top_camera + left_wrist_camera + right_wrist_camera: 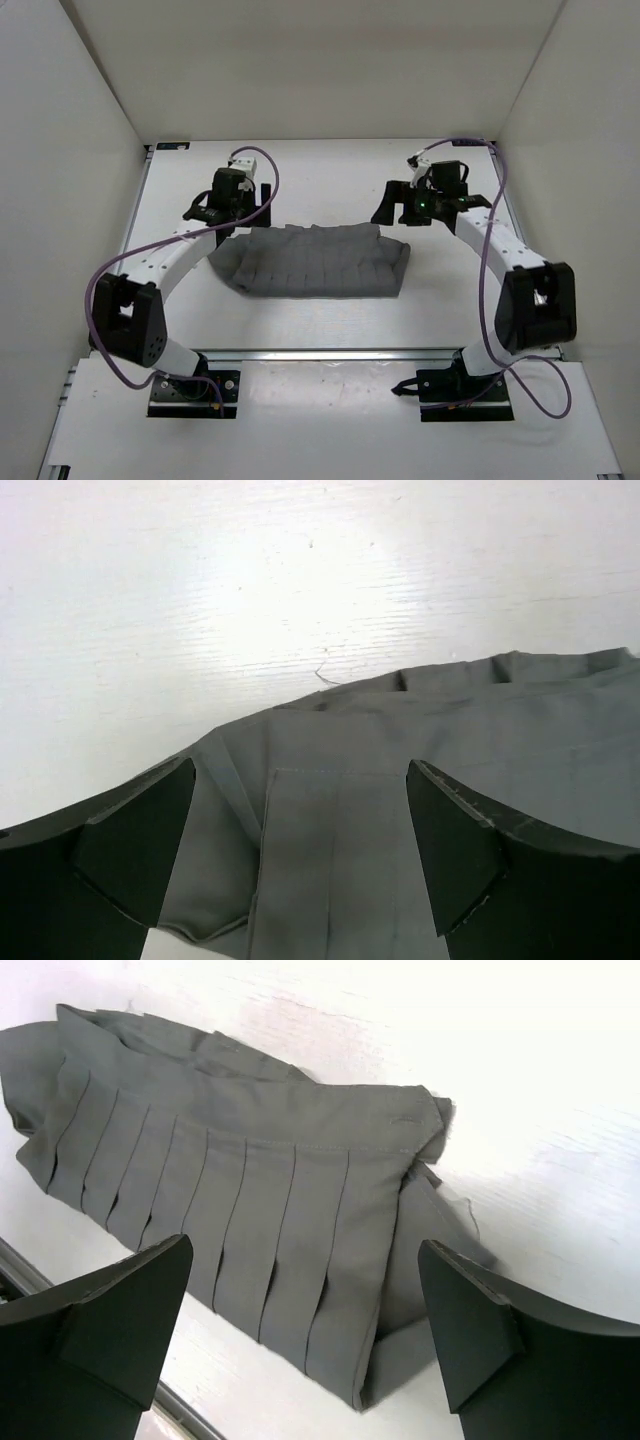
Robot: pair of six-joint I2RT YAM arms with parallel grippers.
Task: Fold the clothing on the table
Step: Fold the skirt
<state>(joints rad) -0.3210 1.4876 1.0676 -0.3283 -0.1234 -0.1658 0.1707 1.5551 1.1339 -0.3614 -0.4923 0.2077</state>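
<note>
White bench (330, 320) is seen w/ grey pleated clothing (310, 262) laid flat at its centre, btwn both arms. Left fingers (130, 850) are spread over its far-left edge, right fingers (120, 1330) spread over its right end; nothing is pinched

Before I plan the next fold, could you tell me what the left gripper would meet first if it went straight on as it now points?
Most likely the bare table just beyond the clothing's far edge, though depth is unclear.
</note>
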